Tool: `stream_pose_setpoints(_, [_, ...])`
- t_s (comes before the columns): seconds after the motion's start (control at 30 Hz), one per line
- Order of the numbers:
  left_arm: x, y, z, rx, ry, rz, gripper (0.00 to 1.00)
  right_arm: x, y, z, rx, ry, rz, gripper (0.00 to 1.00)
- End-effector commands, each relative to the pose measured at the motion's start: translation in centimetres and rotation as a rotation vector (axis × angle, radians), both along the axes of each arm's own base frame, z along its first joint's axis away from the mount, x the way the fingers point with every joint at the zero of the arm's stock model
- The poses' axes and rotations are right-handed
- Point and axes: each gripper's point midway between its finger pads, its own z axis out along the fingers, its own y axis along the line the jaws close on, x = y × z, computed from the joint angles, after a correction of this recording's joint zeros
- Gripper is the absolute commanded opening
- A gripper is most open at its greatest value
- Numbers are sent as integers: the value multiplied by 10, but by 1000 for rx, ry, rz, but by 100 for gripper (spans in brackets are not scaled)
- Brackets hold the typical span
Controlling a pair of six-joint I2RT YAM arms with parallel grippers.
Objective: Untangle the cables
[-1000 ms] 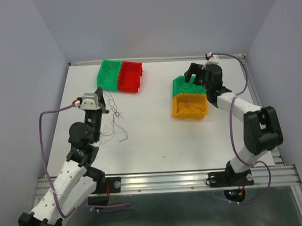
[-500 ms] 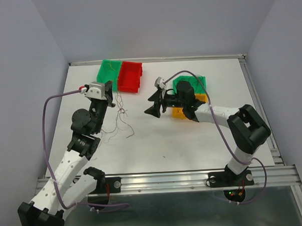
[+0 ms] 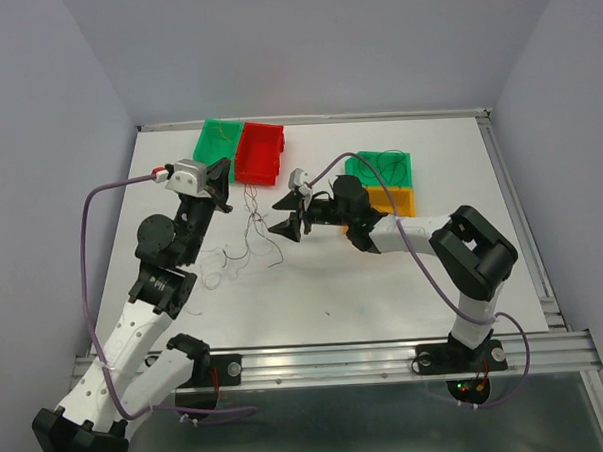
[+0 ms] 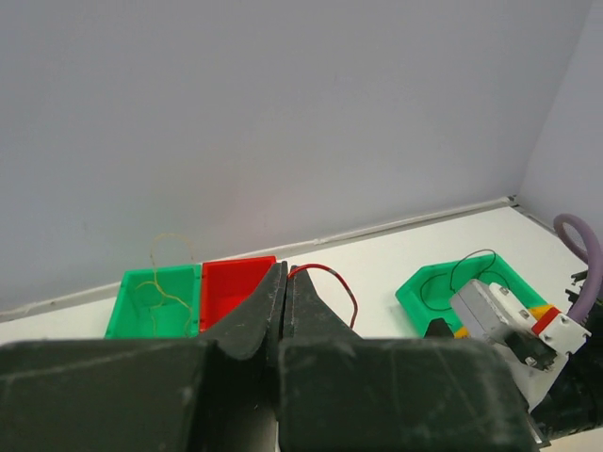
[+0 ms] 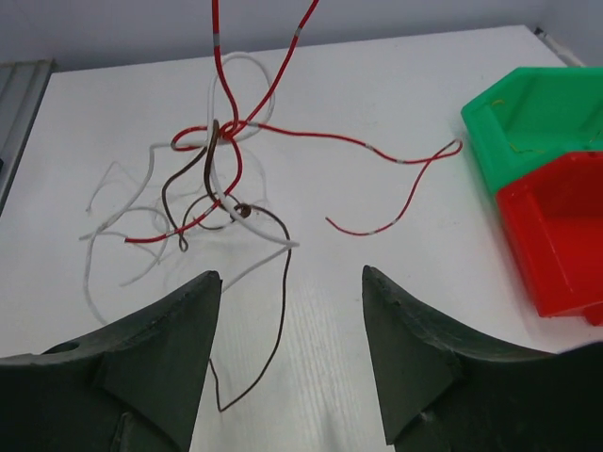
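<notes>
Cables (image 5: 221,179) hang as a loose tangle of red, brown and white strands from the left gripper over the white desk (image 3: 384,272), near the red bin (image 3: 258,153), on its side toward the arm bases. From overhead they show only as faint squiggles. The right wrist view separates the colours and shows red strands climbing out of frame. The left wrist view shows a red strand (image 4: 330,282) looping out of the left gripper (image 4: 285,273), whose jaws are pressed together on it, raised just beside the red bin. The right gripper (image 5: 290,278) faces the tangle, jaws apart and holding nothing. That left view also shows a yellowish wire in the green bin (image 4: 155,297) touching the red bin.
</notes>
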Motion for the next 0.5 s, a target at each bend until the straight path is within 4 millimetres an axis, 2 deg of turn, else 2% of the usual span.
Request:
stream_pose_setpoints(0.0, [-16,-4,37,-47,-86,-60,5,15,11,55,180,-143,-54,66])
stream_pose_setpoints(0.1, [-16,-7,34,-41,-77,-75,5,14,13,57,202,-128,-43,65])
stream_pose_setpoints(0.17, [-15,-7,33,-40,-73,-77,5,15,16,60,215,-133,-44,59])
stream_pose_setpoints(0.33, [-17,-6,33,-38,-68,-77,5,23,17,63,233,-125,-88,26])
stream_pose_setpoints(0.4, [-21,-4,34,-37,-80,-72,5,22,16,62,232,-122,-90,16])
stream_pose_setpoints(0.43, [-22,-3,35,-36,-85,-69,5,21,14,67,241,-130,-97,5])
stream_pose_setpoints(0.47, [-25,0,34,-27,-95,-62,5,24,10,66,240,-125,-128,2])
